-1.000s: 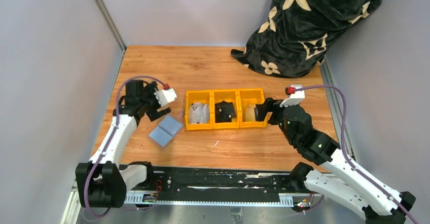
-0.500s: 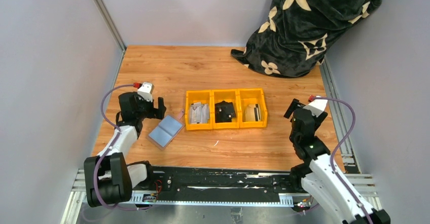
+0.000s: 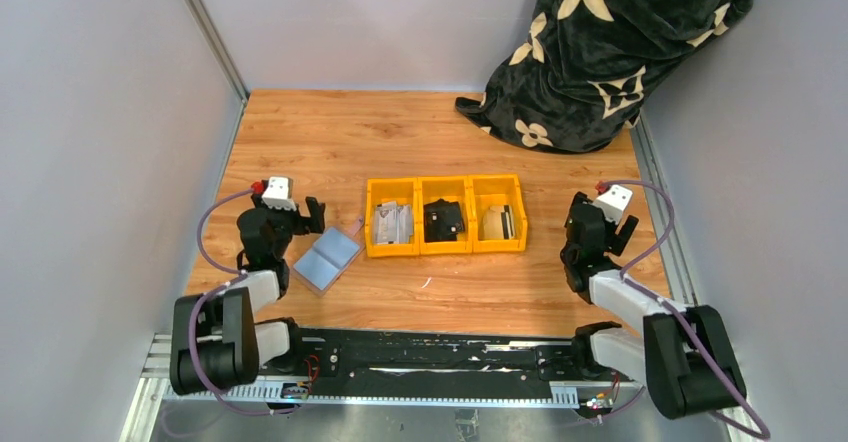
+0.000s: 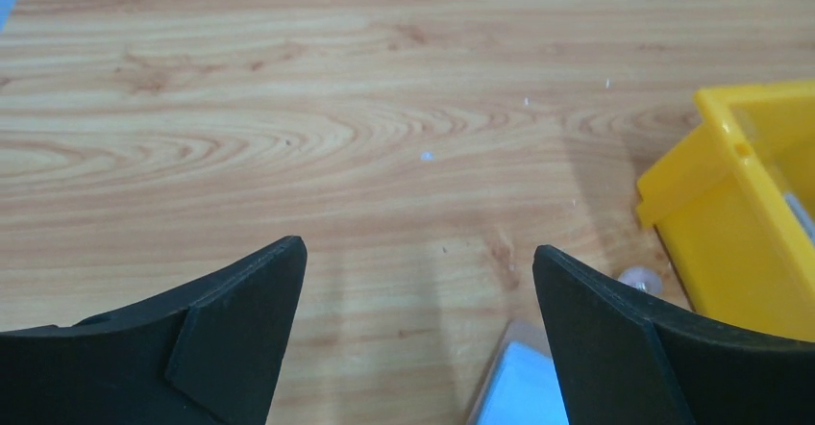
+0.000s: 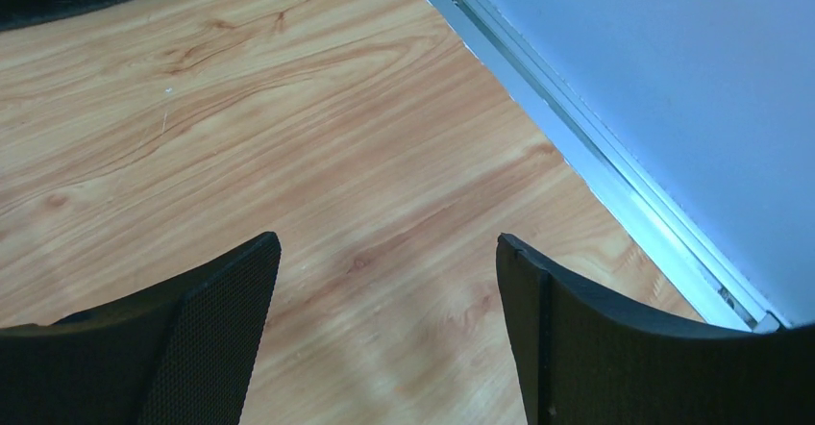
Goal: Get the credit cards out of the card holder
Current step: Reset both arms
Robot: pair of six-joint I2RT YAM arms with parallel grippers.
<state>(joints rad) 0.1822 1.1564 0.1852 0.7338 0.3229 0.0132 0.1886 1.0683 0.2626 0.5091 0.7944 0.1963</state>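
Observation:
The grey-blue card holder (image 3: 327, 256) lies open and flat on the wooden table, left of the yellow bins. Its corner (image 4: 524, 391) and pinkish tab (image 4: 638, 278) show low in the left wrist view. Whitish-grey credit cards (image 3: 392, 224) lie in the left yellow bin (image 3: 370, 232). My left gripper (image 3: 308, 214) is open and empty just behind the holder, with only bare table between its fingertips in the left wrist view (image 4: 418, 252). My right gripper (image 3: 600, 220) is open and empty over bare table right of the bins, as the right wrist view (image 5: 384, 242) shows.
Three joined yellow bins stand mid-table: the middle bin holds a black wallet (image 3: 443, 220), the right one a tan item (image 3: 497, 222). The left bin's corner (image 4: 740, 204) is close to my left gripper. A dark flowered blanket (image 3: 620, 42) fills the back right. A metal rail (image 5: 596, 175) runs beside my right gripper.
Both grippers have turned. The left gripper stayed behind the holder. The right gripper left the right bin and swung right toward the wall.

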